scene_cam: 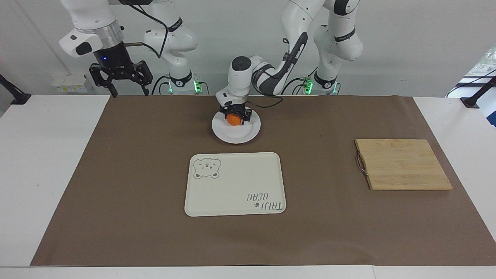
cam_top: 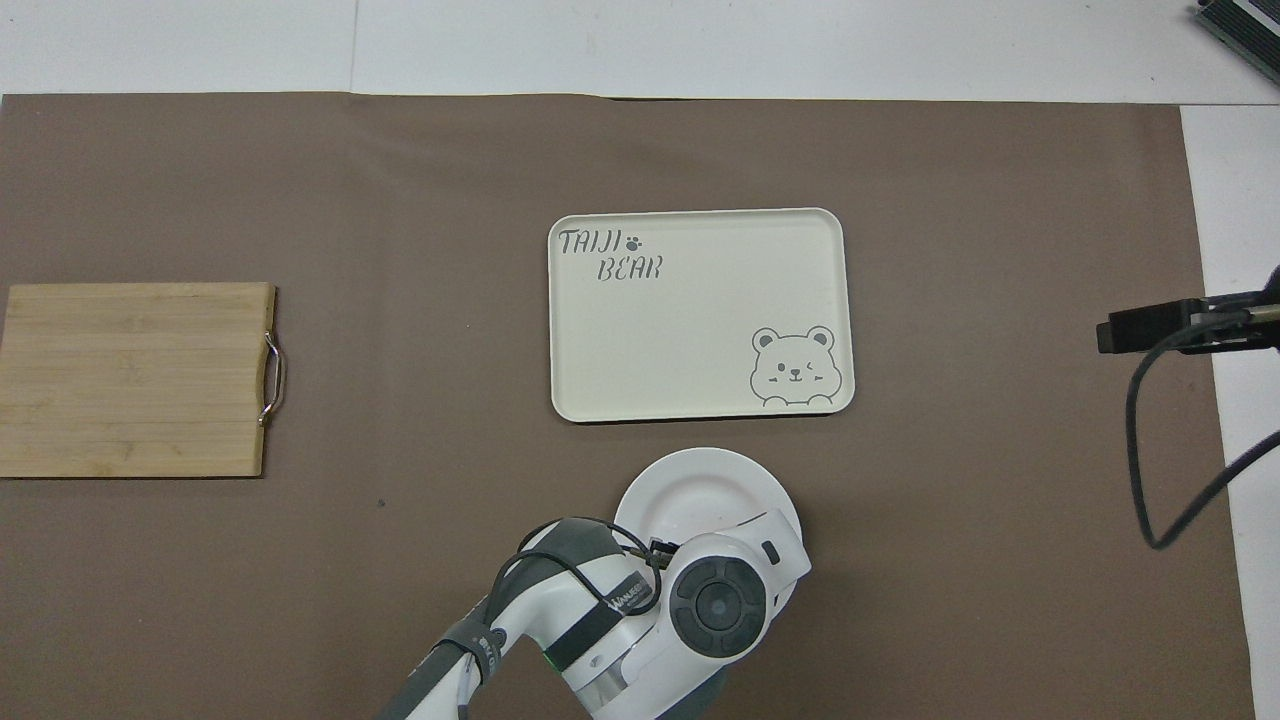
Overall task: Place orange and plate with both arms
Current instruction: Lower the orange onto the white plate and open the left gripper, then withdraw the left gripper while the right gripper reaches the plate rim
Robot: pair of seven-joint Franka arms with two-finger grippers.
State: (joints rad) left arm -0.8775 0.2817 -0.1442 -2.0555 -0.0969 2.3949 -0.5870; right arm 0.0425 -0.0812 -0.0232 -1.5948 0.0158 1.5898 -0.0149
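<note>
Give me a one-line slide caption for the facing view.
Left gripper lowers the orange onto the white plate while the right gripper waits raised and open.

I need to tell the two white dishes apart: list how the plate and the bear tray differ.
The plate is round and plain; the tray is rectangular with a bear drawing and lettering.
The plate is smaller than the tray.
The plate lies nearer the robots than the tray.
The plate has the orange on or just over it, at the left gripper; the tray carries nothing.
Both are pale, shallow and rimmed.
</note>
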